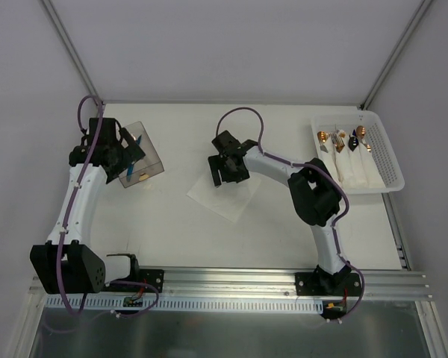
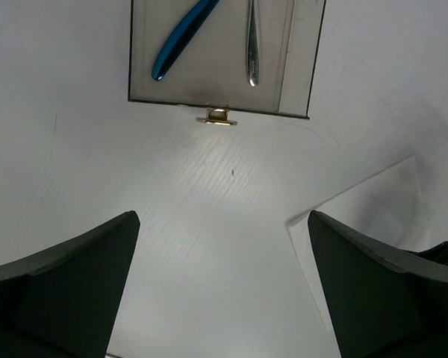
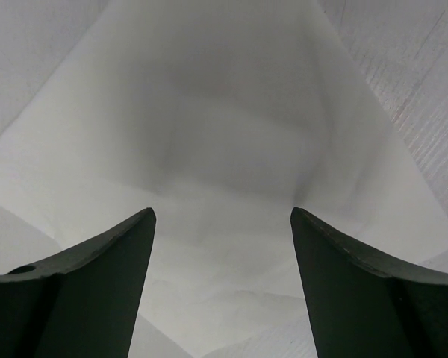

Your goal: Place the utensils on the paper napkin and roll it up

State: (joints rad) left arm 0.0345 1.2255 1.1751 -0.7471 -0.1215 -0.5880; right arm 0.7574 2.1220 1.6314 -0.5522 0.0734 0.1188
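Paper napkin [image 1: 222,198] lies spread flat near the middle of the white table [image 1: 172,231], one corner pointing toward the arms' bases, with nothing set on it. We see the right gripper [image 1: 228,176] poised over the sheet's far part. In the right wrist view its two dark fingers [image 3: 82,291] stand wide apart and hold nothing, the white paper filling the gap between them. Whether the fingertips touch the paper we cannot tell.

To the left, well apart from the napkin, a clear plastic box [image 2: 299,60] rests on the table. We make out in it a blue-handled utensil [image 2: 181,41] lying at a slant and, beside it, a slim silver utensil [image 2: 252,45]. Their far ends are cut off at the top of the left wrist view. A small gold knob [image 2: 216,117] sits at the box's near edge. The left gripper [image 2: 222,218] hangs just short of the box, its jaws spread fully and empty. A corner of the napkin shows at the right of that view.

At the table's far right corner, a white perforated basket [image 1: 388,160] holds white napkin rolls [image 1: 352,170] with gold and black cutlery ends sticking out.
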